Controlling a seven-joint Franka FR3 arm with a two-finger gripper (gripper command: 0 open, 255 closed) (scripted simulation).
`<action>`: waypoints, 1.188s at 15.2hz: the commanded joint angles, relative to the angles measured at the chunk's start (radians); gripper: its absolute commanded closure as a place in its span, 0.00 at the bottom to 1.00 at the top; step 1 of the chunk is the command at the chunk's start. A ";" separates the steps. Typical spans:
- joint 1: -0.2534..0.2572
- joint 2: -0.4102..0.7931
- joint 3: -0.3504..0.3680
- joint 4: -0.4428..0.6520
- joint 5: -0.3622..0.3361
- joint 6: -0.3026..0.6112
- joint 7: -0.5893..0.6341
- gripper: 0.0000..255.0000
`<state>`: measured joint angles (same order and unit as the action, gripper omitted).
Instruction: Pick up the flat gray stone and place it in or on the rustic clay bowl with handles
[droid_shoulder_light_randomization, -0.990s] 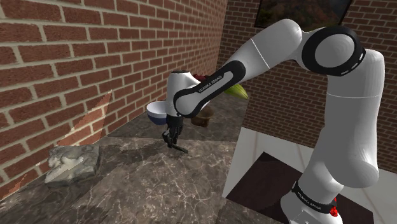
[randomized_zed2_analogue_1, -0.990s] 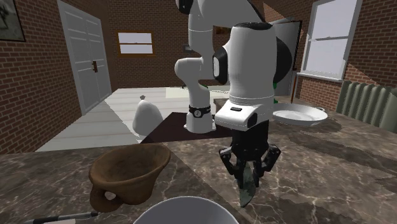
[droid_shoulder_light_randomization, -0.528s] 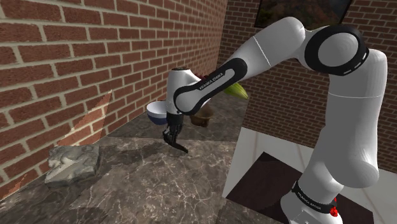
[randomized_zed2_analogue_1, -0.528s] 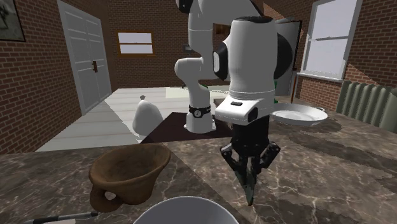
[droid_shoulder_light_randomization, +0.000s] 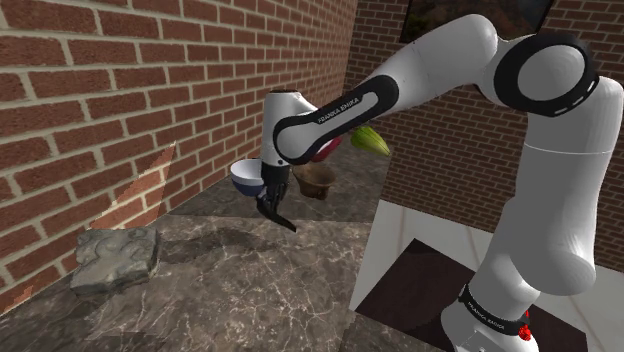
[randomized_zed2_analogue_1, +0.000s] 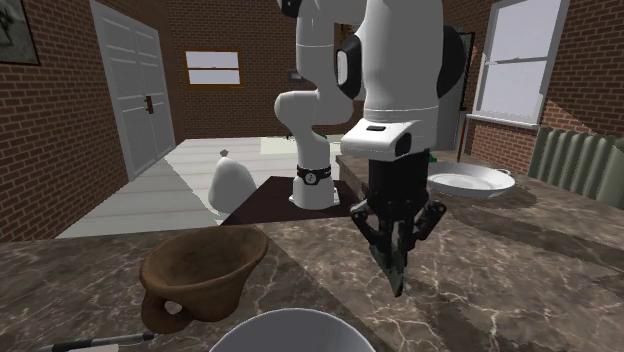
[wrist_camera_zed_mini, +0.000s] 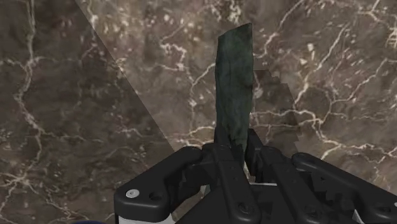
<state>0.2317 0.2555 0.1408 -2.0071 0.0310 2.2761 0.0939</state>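
Stone (wrist_camera_zed_mini: 234, 95), flat and dark greenish gray, hangs edge-down from the black pincer (randomized_zed2_analogue_1: 393, 245), whose fingers pinch its upper end and hold it in the air, clear of the dark marbled worktop (randomized_zed2_analogue_1: 520, 285). In the second exterior view the brown clay bowl (randomized_zed2_analogue_1: 205, 268) with its handle stands on the worktop to the pincer's left, apart from the stone, and a white bowl (randomized_zed2_analogue_1: 290, 335) sits at the bottom edge.

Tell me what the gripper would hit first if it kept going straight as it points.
The marble counter, most likely. The gripper points down at it, and the stone it holds juts out beyond it, so the stone's tip would touch first.
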 joint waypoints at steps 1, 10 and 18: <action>-0.001 -0.017 0.000 0.007 0.002 -0.024 -0.001 1.00; -0.004 -0.074 0.002 0.059 0.009 -0.133 -0.001 1.00; -0.006 -0.112 0.003 0.120 0.013 -0.232 0.001 1.00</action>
<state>0.2271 0.1452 0.1441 -1.8977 0.0434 2.0572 0.0956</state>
